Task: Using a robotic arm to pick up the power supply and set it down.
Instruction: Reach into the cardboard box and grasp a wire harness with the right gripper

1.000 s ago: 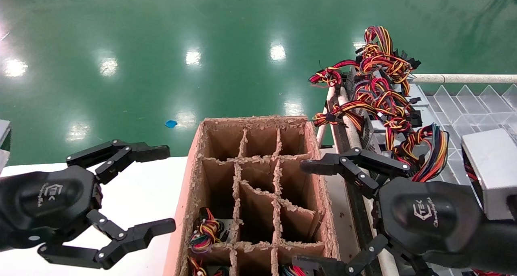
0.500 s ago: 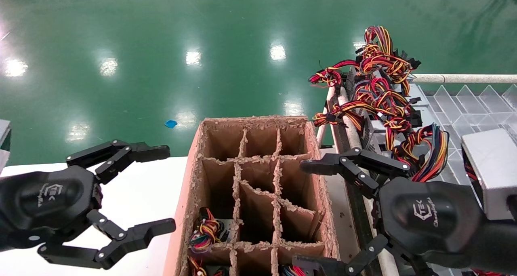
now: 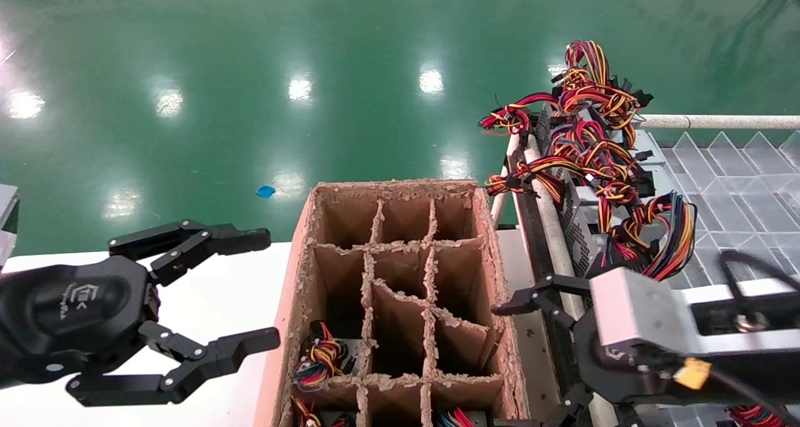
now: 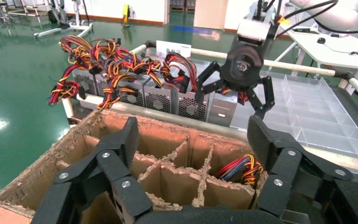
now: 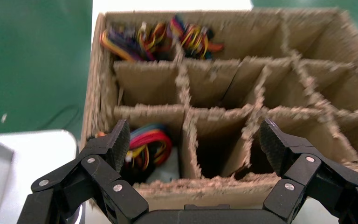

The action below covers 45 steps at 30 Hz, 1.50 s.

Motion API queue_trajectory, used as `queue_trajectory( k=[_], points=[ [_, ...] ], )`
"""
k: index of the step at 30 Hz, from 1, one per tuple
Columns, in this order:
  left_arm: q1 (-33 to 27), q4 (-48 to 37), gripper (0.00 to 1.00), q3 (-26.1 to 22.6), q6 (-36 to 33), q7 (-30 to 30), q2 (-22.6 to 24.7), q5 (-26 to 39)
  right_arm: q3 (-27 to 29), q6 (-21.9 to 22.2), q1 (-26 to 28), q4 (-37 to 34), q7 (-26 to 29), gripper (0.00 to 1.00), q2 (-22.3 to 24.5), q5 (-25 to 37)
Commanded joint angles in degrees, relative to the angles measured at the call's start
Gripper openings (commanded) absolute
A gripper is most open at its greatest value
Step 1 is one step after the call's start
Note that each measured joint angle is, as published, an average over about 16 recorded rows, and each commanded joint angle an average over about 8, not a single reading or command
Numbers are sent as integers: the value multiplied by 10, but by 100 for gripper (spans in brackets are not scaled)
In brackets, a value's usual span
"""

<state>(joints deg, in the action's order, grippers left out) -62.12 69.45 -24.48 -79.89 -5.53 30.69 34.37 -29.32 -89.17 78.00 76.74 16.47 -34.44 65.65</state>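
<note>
Several power supplies (image 3: 584,158) stand in a row on the rack at the right, grey boxes with honeycomb grilles (image 4: 157,96) and red, yellow and black wire bundles. Others sit low in cells of the brown cardboard divider box (image 3: 300,258), shown by their wires (image 3: 319,357) (image 5: 145,143). My right gripper (image 3: 503,364) hangs open at the box's right wall, near its front corner, holding nothing; in its wrist view (image 5: 196,137) it faces across the cells. My left gripper (image 3: 267,284) stays open and empty over the white table, left of the box (image 4: 193,133).
A white table (image 3: 212,289) lies left of the box. A pale rail tube (image 3: 542,195) runs between box and rack. A clear plastic divider tray (image 3: 737,164) fills the far right. Green floor lies beyond.
My right gripper has tilted its fingers further down and dropped lower beside the box, so its silver wrist block now faces up. The left gripper has barely shifted.
</note>
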Motion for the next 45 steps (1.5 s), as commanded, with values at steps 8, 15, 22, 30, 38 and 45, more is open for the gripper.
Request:
queue_trajectory(
  k=[8, 15, 22, 30, 38, 45],
  points=[
    [0, 0, 0, 0, 0, 0, 0, 0, -128, -18, 94, -3, 23, 100, -29, 18],
    [0, 0, 0, 0, 0, 0, 0, 0, -212, -13, 132, -6, 36, 100, -33, 2],
    [0, 0, 0, 0, 0, 0, 0, 0, -252, 0, 149, -15, 43, 100, -40, 7],
    [0, 0, 0, 0, 0, 0, 0, 0, -259, 22, 144, -24, 43, 100, -44, 8],
    [0, 0, 0, 0, 0, 0, 0, 0, -256, 43, 129, -29, 33, 100, -42, 1],
    [0, 0, 0, 0, 0, 0, 0, 0, -255, 47, 126, -31, 22, 96, -43, 3]
  ],
)
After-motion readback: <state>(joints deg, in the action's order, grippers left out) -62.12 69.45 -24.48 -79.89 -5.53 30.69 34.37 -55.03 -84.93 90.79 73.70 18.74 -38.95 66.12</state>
